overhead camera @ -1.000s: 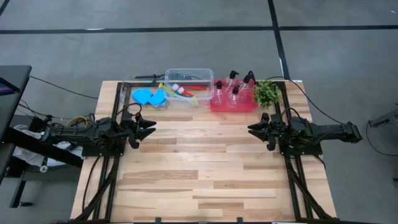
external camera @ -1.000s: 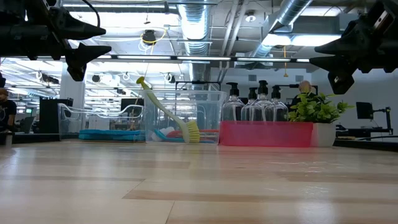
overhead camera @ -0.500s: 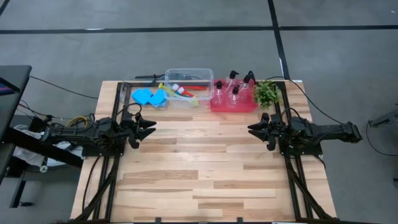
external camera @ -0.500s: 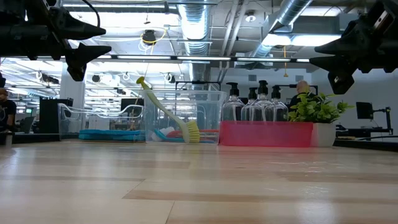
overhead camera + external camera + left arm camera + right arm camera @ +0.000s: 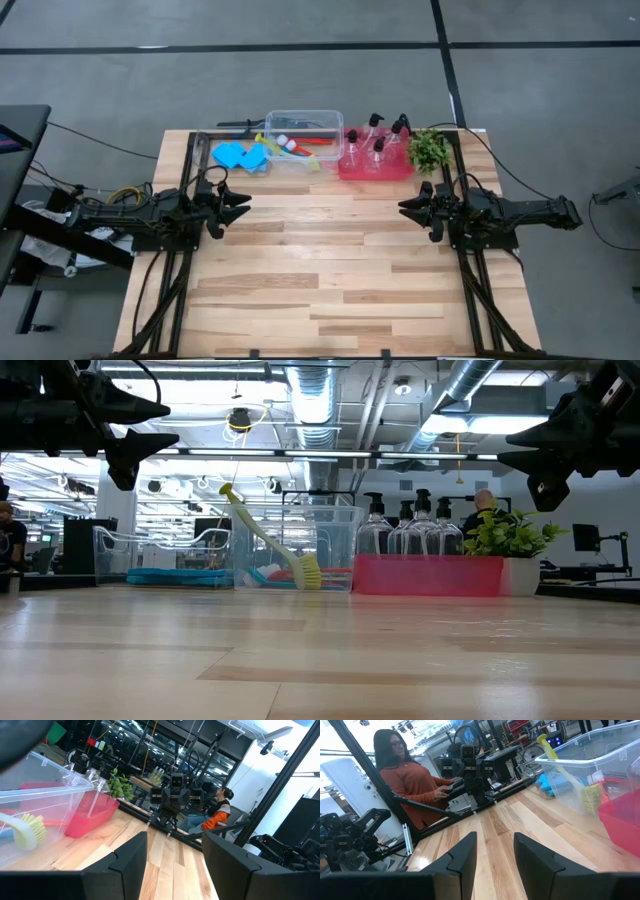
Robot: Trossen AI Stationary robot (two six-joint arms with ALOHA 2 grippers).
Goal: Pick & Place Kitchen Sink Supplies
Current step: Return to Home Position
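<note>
Along the table's far edge stand a clear tub (image 5: 304, 130) and a red tray (image 5: 375, 165). Several clear pump bottles (image 5: 378, 134) stand upright in the tray. A yellow-green brush (image 5: 262, 538) leans slanting at the tub, bristle head down. A red brush (image 5: 312, 142) lies in the tub. Blue sponges (image 5: 240, 155) lie left of the tub. My left gripper (image 5: 238, 207) hovers open at the table's left side. My right gripper (image 5: 408, 208) hovers open at the right side. Both point level toward the table's middle with nothing between their fingers.
A small leafy plant (image 5: 428, 150) stands right of the red tray. Bare wood (image 5: 320, 270) spreads between the two arms and toward the near edge. A person sits beyond the table's left side (image 5: 415, 780), another beyond its right side (image 5: 222, 810).
</note>
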